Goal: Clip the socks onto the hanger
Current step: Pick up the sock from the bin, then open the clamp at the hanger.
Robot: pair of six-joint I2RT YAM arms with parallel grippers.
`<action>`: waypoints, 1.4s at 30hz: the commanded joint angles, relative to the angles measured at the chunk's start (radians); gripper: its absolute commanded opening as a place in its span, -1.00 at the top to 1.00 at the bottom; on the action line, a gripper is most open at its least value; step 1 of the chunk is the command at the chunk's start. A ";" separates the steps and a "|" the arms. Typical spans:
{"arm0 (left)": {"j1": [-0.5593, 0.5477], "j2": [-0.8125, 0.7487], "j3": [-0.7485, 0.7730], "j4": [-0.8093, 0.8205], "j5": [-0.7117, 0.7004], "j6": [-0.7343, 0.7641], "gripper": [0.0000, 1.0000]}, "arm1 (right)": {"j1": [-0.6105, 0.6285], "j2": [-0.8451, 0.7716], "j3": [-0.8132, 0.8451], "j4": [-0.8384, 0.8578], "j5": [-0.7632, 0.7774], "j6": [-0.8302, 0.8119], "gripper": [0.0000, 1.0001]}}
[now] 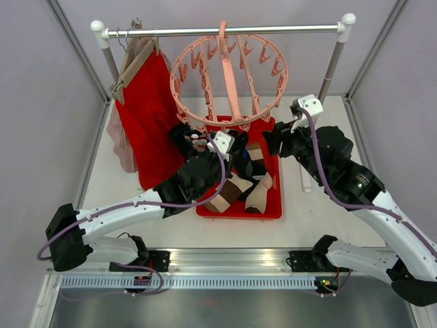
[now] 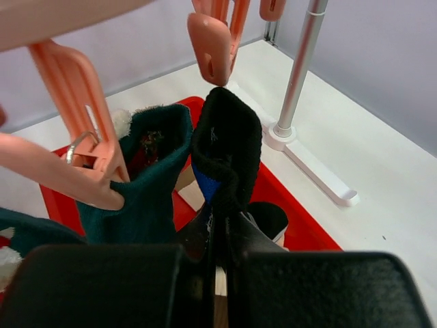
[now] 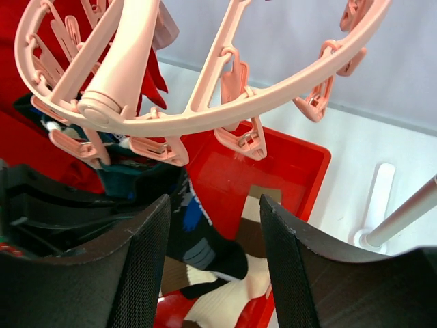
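A white table [image 1: 307,205] is seen under everything. A silver rail [image 1: 273,29] is set up across its far side. A big red cloth [image 1: 147,116] is hung from the left part of the rail. The round pink hanger [image 1: 231,85] is hooked on the middle of the rail. Its ring is tipped, so most of it is seen from above. A red tray [image 1: 272,205] is placed on the table below the hanger, between the two arms.

The left gripper [image 2: 218,232] is held up over the tray, under the near left part of the ring. Its jaws are pressed together on a black sock [image 2: 229,143], which is held upright. The top of the black sock is found right under the tip of one pink peg [image 2: 212,48]. Whether the two touch cannot be told. Just beside the black sock, on its left, a teal sock [image 2: 153,178] is hung from the ring. Its top edge is seen at another peg [image 2: 89,157], and it looks to be clipped there.

The right gripper [image 3: 215,253] is held near the right side of the ring, over the far part of the tray. Its jaws are spread apart, and nothing is held between them.

Tan socks [image 1: 232,191] are seen lying in the tray, under the two grippers.
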 commanded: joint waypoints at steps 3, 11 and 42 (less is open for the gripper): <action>0.017 -0.081 -0.006 -0.045 -0.030 -0.045 0.95 | -0.001 0.009 -0.066 0.164 -0.006 -0.122 -0.22; 0.031 -0.114 -0.003 -0.085 -0.034 -0.045 0.95 | -0.069 0.036 -0.100 0.230 -0.095 -0.184 -0.18; 0.054 -0.168 0.003 -0.135 -0.011 -0.045 0.95 | -0.102 0.112 -0.127 0.399 -0.293 -0.147 -0.32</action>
